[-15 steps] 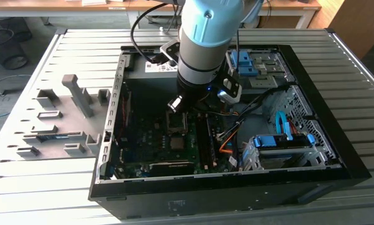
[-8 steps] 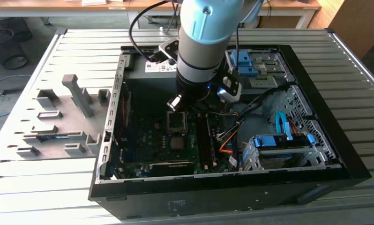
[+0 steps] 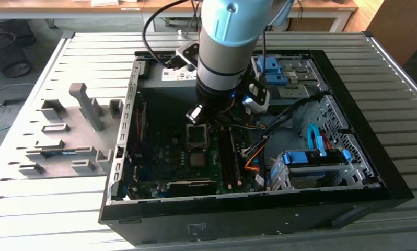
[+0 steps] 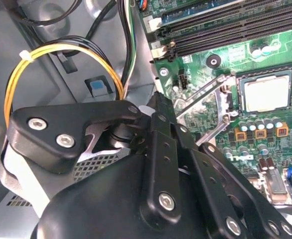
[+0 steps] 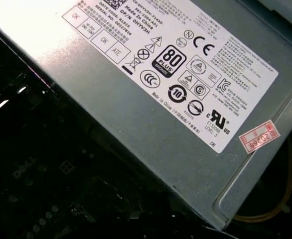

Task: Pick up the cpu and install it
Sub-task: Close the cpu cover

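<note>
In the second wrist view the gripper (image 4: 158, 107) sits nearest — black linkage and bolts, whether spread or pressed together I cannot tell. Beyond it on the green board (image 4: 206, 45) the cpu (image 4: 264, 93) lies in its socket, the retention lever (image 4: 206, 92) raised beside it. In the exterior view the arm (image 3: 229, 47) reaches down into the open case (image 3: 362, 172) above that socket; the case rests on the slatted worktop (image 3: 55, 209). Farther back lies the grey power supply (image 5: 151, 124).

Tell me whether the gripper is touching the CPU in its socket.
Apart. In the second wrist view the CPU sits in its socket with the raised retention lever between it and the gripper.
</note>
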You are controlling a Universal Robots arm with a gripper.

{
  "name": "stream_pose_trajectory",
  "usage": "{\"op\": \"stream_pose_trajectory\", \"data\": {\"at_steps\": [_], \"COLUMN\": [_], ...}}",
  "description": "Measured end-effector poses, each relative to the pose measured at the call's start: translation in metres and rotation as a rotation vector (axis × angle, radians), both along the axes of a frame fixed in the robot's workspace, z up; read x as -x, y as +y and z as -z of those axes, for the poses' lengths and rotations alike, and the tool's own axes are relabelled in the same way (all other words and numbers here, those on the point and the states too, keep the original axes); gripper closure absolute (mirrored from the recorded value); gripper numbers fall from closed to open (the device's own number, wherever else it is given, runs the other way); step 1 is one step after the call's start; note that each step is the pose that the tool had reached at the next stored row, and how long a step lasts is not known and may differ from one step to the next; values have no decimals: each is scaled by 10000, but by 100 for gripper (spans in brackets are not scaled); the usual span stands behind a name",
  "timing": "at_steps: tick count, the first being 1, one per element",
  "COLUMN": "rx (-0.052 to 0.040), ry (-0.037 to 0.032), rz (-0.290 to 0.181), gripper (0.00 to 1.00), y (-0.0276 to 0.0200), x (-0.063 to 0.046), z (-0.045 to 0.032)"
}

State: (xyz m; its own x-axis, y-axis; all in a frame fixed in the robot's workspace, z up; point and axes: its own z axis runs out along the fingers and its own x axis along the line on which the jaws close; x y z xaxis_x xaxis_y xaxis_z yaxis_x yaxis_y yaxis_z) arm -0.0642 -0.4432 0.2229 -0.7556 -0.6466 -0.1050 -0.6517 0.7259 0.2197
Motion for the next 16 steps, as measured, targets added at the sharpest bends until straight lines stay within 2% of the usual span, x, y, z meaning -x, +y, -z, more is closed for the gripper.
{"op": "stream_pose_trajectory", "data": {"at_steps": [16], "rx": [1], "ry": [0], "rz": [-286], "gripper": [90], "y": [-2], "x": [2], "z": [-65]}}
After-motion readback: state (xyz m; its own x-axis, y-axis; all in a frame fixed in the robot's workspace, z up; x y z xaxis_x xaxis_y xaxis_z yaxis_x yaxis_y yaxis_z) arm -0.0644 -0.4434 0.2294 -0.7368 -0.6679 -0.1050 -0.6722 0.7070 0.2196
